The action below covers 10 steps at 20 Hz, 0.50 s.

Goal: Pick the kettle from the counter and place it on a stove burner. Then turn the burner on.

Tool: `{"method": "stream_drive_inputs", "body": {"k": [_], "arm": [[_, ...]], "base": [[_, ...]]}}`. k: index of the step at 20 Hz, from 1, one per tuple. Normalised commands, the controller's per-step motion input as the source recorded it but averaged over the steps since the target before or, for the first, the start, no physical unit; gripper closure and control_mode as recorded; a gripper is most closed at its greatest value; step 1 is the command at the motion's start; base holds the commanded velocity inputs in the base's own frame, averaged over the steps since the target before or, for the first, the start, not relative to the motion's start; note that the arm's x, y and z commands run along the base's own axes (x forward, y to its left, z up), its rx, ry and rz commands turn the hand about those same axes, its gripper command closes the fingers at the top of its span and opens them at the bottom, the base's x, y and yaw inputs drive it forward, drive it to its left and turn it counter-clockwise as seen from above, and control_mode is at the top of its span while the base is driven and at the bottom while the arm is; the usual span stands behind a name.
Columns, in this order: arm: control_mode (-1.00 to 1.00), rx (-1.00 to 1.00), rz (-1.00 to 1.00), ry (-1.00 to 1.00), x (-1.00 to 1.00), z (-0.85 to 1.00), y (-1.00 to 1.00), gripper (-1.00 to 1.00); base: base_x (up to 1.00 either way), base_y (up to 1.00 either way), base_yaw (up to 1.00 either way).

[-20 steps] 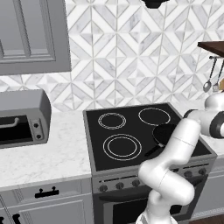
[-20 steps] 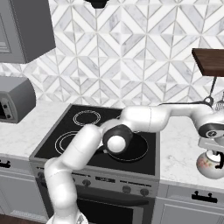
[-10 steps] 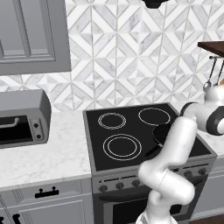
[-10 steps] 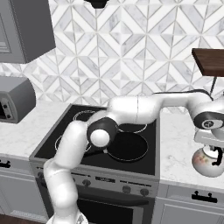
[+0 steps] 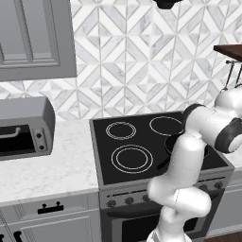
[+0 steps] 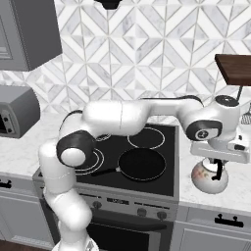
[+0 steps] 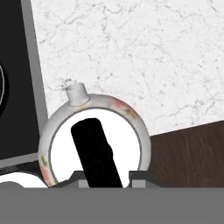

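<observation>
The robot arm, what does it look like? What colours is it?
The arm is made of thick, smooth, shiny white tubes with rounded bends. Dark grey rings and caps sit at the joints, one with a small white dot. At the end, a boxy white hand carries the gripper, which has two small dark fingers. No cables or writing show.

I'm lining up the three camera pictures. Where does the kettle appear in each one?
Left base view: I can't make out the kettle here.
Right base view: kettle low right, held above the counter beside the cooktop, under the end effector.
Hand view: bottom centre, from above, spout pointing up.
Shared landmark: the black cooktop.
</observation>
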Motion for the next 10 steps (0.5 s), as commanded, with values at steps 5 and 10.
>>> {"method": "stream_drive_inputs", "body": {"k": [5, 10], "arm": [[-1.0, -0.07, 0.01, -0.02, 0.0, 0.11, 1.0, 1.0], [-1.0, -0.03, 0.05, -0.01, 0.01, 0.32, 0.98, 1.0]], "base": [[0.0, 0.0, 0.0], [0.0, 0.0, 0.0]]}}
